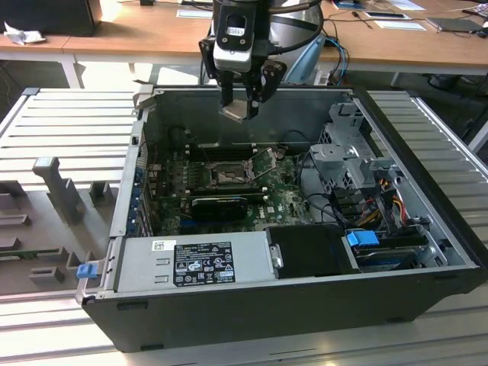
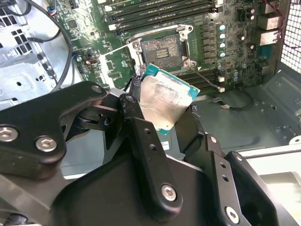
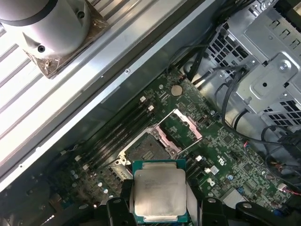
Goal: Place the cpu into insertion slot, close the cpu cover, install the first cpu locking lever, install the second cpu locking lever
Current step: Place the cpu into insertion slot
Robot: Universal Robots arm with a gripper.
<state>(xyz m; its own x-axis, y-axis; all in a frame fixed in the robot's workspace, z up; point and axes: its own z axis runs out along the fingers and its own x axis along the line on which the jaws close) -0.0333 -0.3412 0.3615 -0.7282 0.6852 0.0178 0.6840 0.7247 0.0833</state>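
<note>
the gripper (image 1: 242, 105) is gripping the cpu (image 3: 159, 192) by two opposite edges, its fingers closed just to the chip's width. the chip is hanging tilted above the open computer case (image 1: 305, 305), clear of the motherboard (image 1: 282, 200). the insertion slot (image 3: 142, 149) is lying uncovered below it, its pin field plainly visible. the cpu cover (image 3: 182, 126) is standing swung up beside the slot. in the second wrist view the gripper linkage is hiding the chip's lower edge.

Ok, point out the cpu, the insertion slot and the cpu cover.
cpu (image 3: 159, 193), first wrist view, metal top.
insertion slot (image 2: 161, 48), second wrist view, pin field.
cpu cover (image 3: 189, 123), first wrist view, frame edge.
</note>
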